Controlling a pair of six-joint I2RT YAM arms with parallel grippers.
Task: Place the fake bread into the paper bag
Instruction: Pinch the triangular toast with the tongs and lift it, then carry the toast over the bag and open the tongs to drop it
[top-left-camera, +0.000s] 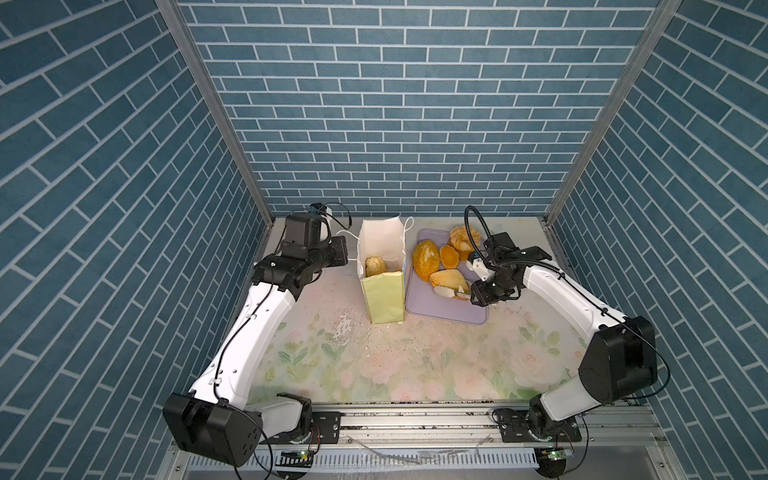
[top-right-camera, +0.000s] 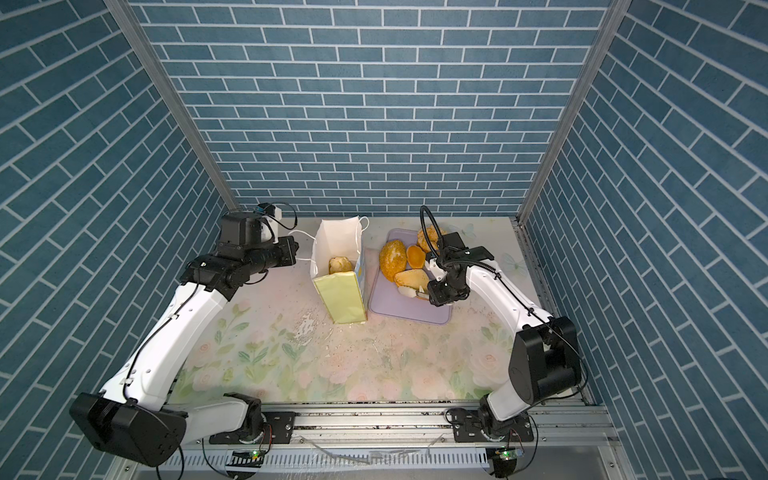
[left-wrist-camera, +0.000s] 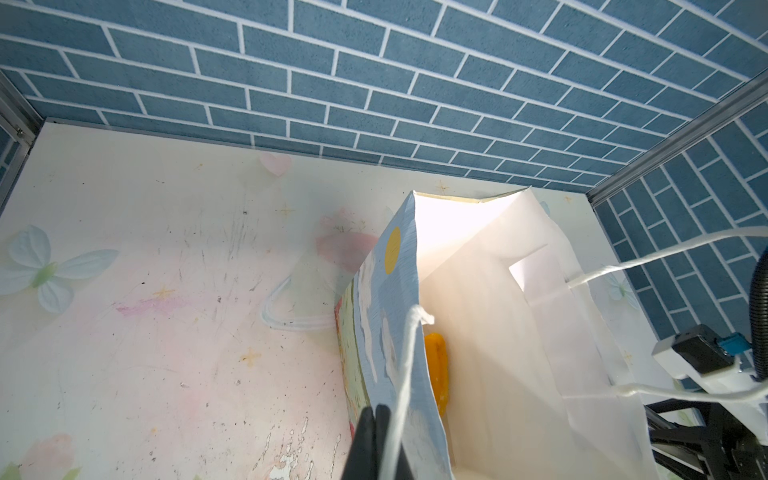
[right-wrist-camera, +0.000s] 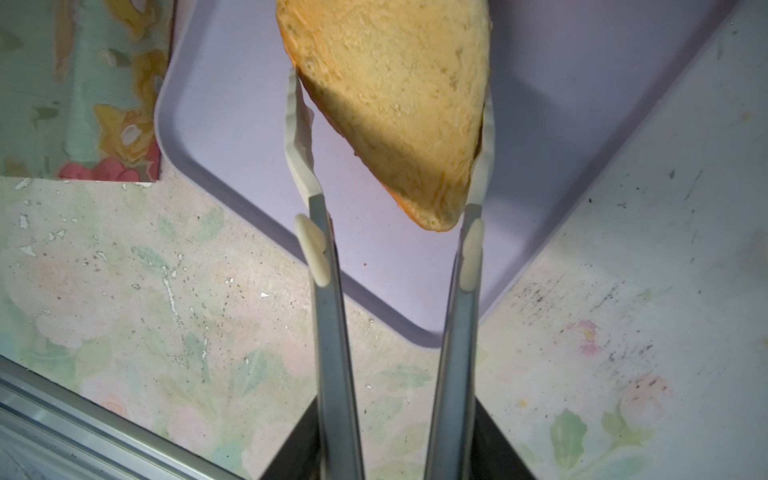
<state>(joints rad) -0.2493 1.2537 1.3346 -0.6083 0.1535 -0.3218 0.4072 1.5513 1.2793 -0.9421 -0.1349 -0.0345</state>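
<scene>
**A:** Right gripper (top-left-camera: 477, 296) first: jaws closed partway around the handles of the tongs (right-wrist-camera: 328, 332). The tong tips sit either side of the triangular turnover (right-wrist-camera: 399, 104). One tip touches it, the other shows a sliver of a gap.

**B:** So that piece of fake bread is right in the bite! Its pointed end faces the gripper and its long axis runs along the tongs, over the lavender tray (right-wrist-camera: 232, 104). Whether it's lifted clear, I can't tell.

**A:** And the left gripper (left-wrist-camera: 374, 444)?

**B:** Jaws pinched shut, on the bag's cord handle (left-wrist-camera: 405, 365) by the look of it. I'd say it's steadying the paper bag (top-left-camera: 382, 297). The bag stands upright, mouth up, about halfway back on the table, just beside the tray.

**A:** Which way does the turnover have to go?

**B:** From the tongs, the bag lies toward the table's left edge. The right arm is far nearer the turnover.

**A:** Count them!

**B:** One bag, one tray, one pair of tongs. Two pastries show inside the bag. On the tray I make out four: the turnover, a seeded loaf (top-left-camera: 426, 259), a small orange bun (top-left-camera: 449, 255) and a bun at the back (top-left-camera: 459, 237), partly hidden.
</scene>
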